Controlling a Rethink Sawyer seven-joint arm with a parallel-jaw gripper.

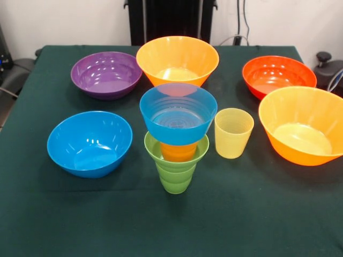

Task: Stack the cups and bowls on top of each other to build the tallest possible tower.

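Note:
The tower stands at the table's near middle. Its lowest piece is the green ribbed cup (pixel 175 176). On it sits the small green bowl (pixel 177 151), then the orange cup (pixel 178 151), then the small translucent blue bowl (pixel 178 113) on top. The pale yellow cup (pixel 233 133) stands upright just right of the tower. Loose bowls stand around it: medium blue (pixel 89 143) at left, purple (pixel 106 74) at far left, one big orange (pixel 177 60) at the far middle, red-orange (pixel 278 76) at far right, the other big orange (pixel 304 125) at right. No gripper shows.
The dark green tablecloth (pixel 241 214) covers the table. The robot's black pedestal (pixel 171 19) stands behind the far edge. A dark object (pixel 327 67) sits off the table's right side.

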